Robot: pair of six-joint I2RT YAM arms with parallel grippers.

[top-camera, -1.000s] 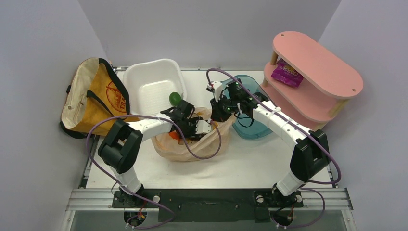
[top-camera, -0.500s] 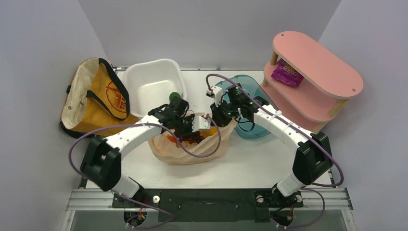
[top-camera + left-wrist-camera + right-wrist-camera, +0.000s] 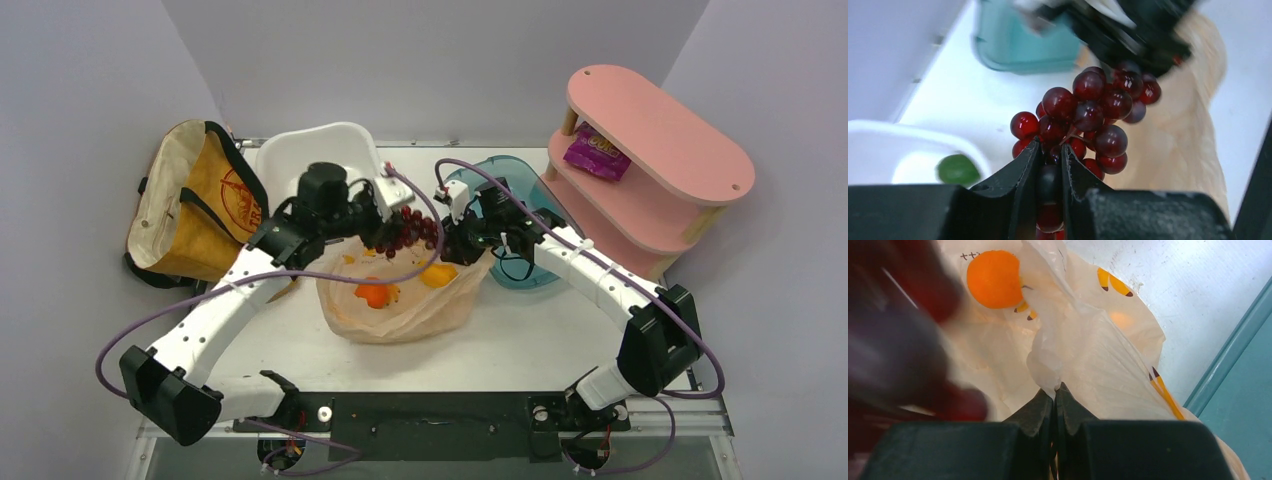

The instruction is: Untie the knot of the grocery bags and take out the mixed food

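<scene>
Left wrist: left gripper (image 3: 1050, 152) tight on dark red grapes (image 3: 1089, 114); right gripper (image 3: 1054, 391) tight on peach plastic bag (image 3: 1093, 360)

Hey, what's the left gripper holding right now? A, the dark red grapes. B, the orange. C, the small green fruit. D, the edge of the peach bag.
A: the left gripper is shut on the bunch of dark red grapes, which hangs over the peach plastic bag; the orange lies inside that bag.
</scene>
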